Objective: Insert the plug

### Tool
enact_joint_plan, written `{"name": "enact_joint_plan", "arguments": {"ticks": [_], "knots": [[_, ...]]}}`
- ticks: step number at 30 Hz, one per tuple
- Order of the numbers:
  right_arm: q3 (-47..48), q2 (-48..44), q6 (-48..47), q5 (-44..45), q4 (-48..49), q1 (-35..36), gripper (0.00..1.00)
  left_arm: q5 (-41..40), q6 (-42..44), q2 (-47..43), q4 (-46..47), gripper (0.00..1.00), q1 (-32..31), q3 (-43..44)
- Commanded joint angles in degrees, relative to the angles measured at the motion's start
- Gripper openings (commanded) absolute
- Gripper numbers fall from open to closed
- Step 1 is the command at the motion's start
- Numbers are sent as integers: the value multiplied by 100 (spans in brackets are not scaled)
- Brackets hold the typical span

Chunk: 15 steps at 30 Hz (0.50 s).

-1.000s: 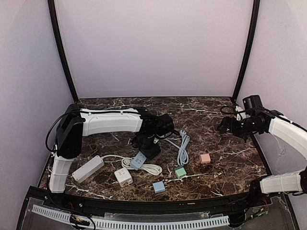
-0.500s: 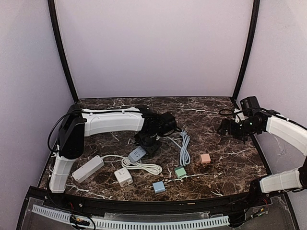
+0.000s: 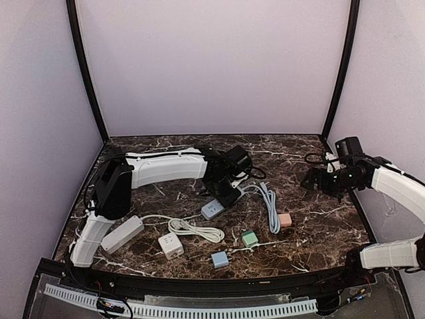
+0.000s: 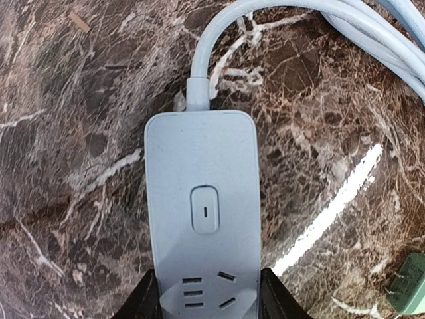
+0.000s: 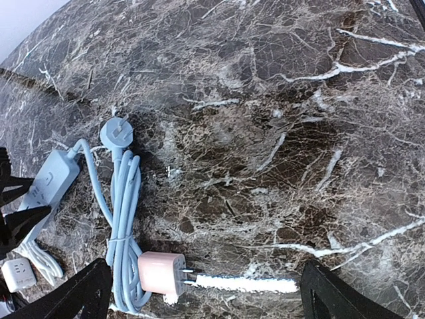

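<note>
My left gripper (image 3: 222, 197) is shut on the socket end of a blue-grey power strip (image 3: 212, 210), low over the marble table. In the left wrist view the strip (image 4: 202, 212) runs away from me, its black fingers (image 4: 141, 300) pressing both sides. Its bundled cable (image 3: 269, 207) lies to the right, touching a pink plug (image 3: 285, 220). My right gripper (image 3: 312, 178) is open and empty above the table's right side. In the right wrist view the pink plug (image 5: 159, 273) lies on its side with prongs pointing right, beside the cable (image 5: 123, 219).
A green plug (image 3: 250, 238) and a blue plug (image 3: 220, 259) lie near the front. A white power strip (image 3: 121, 234), a white cube adapter (image 3: 171, 245) and a coiled white cord (image 3: 197, 230) lie at the front left. Walls close the table's sides and back.
My left gripper has carried the blue-grey strip right and farther back; its cable bundle slid right, up against the pink plug. The right arm has hardly moved.
</note>
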Motion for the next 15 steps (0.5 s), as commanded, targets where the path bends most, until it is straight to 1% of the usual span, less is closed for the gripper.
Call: {"name": "enact_joint_plan", "arguments": {"ticks": [1,4,8,10,12,13,14,15], "knots": [[-146,-140,-92,-234,189,107,99,486,396,88,791,24,128,-58],[-155,-68,-184,-359,182,221,99,494,533,222,959,25,233,20],[-103,195,-274,-285,99,538,99,774,119,509,811,28,532,333],[-41,339,-298,-205,25,694,99,687,40,551,761,36,561,401],[3,465,-283,-139,-16,806,99,588,1,573,710,52,564,438],[29,527,-267,-118,-33,845,99,478,-41,571,647,67,564,471],[56,592,-256,-109,-47,893,99,429,-59,556,621,72,564,483],[94,664,-251,-108,-71,935,99,313,-83,545,573,79,564,499]]}}
